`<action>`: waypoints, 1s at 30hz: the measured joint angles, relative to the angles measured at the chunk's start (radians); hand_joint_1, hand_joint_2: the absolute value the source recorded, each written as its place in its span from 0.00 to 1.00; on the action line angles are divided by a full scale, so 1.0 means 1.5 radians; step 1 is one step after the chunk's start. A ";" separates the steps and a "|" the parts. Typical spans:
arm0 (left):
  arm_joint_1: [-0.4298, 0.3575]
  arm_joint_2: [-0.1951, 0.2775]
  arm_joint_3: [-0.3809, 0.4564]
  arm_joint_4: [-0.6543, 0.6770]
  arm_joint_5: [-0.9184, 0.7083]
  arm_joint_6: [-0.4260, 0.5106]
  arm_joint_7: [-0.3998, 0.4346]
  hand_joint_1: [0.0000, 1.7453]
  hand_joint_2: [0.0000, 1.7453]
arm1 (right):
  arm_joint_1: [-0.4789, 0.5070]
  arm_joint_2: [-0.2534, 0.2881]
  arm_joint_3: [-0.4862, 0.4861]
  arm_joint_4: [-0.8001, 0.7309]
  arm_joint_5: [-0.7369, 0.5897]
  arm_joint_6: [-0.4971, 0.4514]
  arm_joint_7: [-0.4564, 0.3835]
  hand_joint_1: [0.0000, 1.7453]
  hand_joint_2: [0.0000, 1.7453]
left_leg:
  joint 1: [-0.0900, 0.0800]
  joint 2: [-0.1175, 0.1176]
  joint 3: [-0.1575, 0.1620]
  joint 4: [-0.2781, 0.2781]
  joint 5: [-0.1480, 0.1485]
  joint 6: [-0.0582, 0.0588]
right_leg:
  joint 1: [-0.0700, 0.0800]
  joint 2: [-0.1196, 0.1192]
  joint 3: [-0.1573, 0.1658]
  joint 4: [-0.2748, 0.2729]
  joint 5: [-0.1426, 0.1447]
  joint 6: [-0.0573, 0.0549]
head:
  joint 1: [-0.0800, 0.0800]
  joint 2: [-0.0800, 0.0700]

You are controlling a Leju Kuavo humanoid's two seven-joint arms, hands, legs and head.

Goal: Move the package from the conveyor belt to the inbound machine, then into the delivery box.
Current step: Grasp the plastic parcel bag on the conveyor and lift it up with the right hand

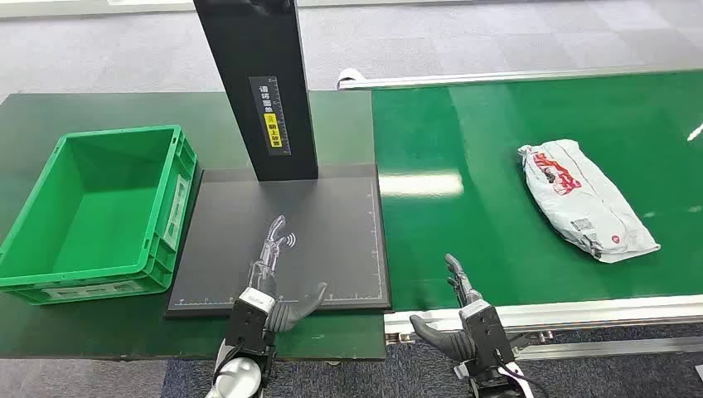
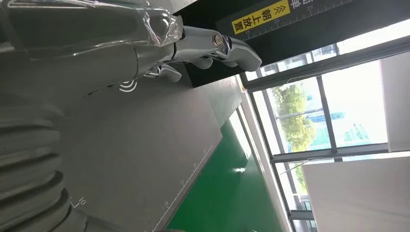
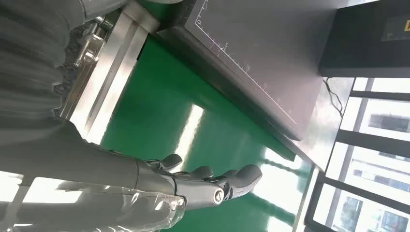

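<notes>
Package [image 1: 587,199], white with red print, lies flat on the green conveyor belt [image 1: 497,149], well apart from both hands, beyond and to the right of the right hand [image 1: 464,311]; right hand at the belt's near edge, fingers extended and apart, holding nothing; left hand [image 1: 273,282] over the near part of the inbound machine's dark plate [image 1: 332,224], fingers stretched out, likewise holding nothing; green delivery box [image 1: 99,211] sits left of the plate.

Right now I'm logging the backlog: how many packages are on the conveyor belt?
1. A white package lies on the green conveyor belt, toward its right side, beyond the right hand. More could sit outside the frame.
</notes>
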 joint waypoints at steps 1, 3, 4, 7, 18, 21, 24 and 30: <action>0.000 0.000 0.000 0.000 0.000 0.000 0.000 0.00 1.00 | 0.000 0.000 0.000 -0.001 0.000 0.000 0.000 0.00 1.00 | 0.000 0.000 0.000 0.000 0.000 0.000 | 0.000 0.000 0.000 0.000 0.000 0.000 | 0.000 0.000; 0.000 0.000 0.000 0.000 0.000 0.000 0.000 0.00 1.00 | 0.001 0.000 -0.001 -0.004 0.004 -0.002 0.002 0.00 1.00 | 0.000 0.000 0.000 0.000 0.000 0.000 | 0.000 0.000 0.000 0.000 0.000 0.000 | 0.000 0.000; 0.000 0.000 0.000 0.000 0.000 0.000 0.001 0.00 1.00 | 0.001 0.000 -0.001 -0.006 0.013 -0.006 0.006 0.00 1.00 | 0.000 0.000 0.000 0.000 0.000 0.000 | 0.000 0.000 0.000 0.000 0.000 0.000 | 0.000 0.000; 0.000 -0.002 0.000 0.000 -0.002 0.000 0.005 0.00 1.00 | 0.001 -0.001 -0.005 -0.012 0.074 -0.034 0.027 0.00 1.00 | 0.000 0.000 0.000 0.000 0.000 0.000 | 0.000 0.000 0.000 0.000 0.000 0.000 | 0.000 0.000; -0.007 -0.010 0.000 0.009 0.018 0.016 0.010 0.00 1.00 | -0.043 -0.032 -0.058 -0.008 0.286 -0.123 0.101 0.00 1.00 | 0.000 0.000 0.000 0.000 0.000 0.000 | 0.000 0.000 0.000 0.000 0.000 0.000 | 0.000 0.000; -0.009 -0.011 0.000 0.011 0.019 0.016 0.012 0.00 1.00 | -0.051 -0.035 -0.064 -0.003 0.290 -0.126 0.103 0.00 1.00 | 0.000 0.000 0.000 0.000 0.000 0.000 | 0.000 0.000 0.000 0.000 0.000 0.000 | 0.000 0.000; -0.009 -0.011 0.000 0.011 0.019 0.016 0.012 0.00 1.00 | -0.054 -0.037 -0.067 0.001 0.292 -0.126 0.104 0.00 1.00 | 0.000 0.000 0.000 0.000 0.000 0.000 | 0.000 0.000 0.000 0.000 0.000 0.000 | 0.000 0.000; -0.015 -0.014 0.000 0.019 0.031 0.018 0.014 0.00 1.00 | -0.087 -0.052 -0.077 0.046 0.448 -0.185 0.169 0.00 1.00 | 0.000 0.000 0.000 0.000 0.000 0.000 | 0.000 0.000 0.000 0.000 0.000 0.000 | 0.000 0.000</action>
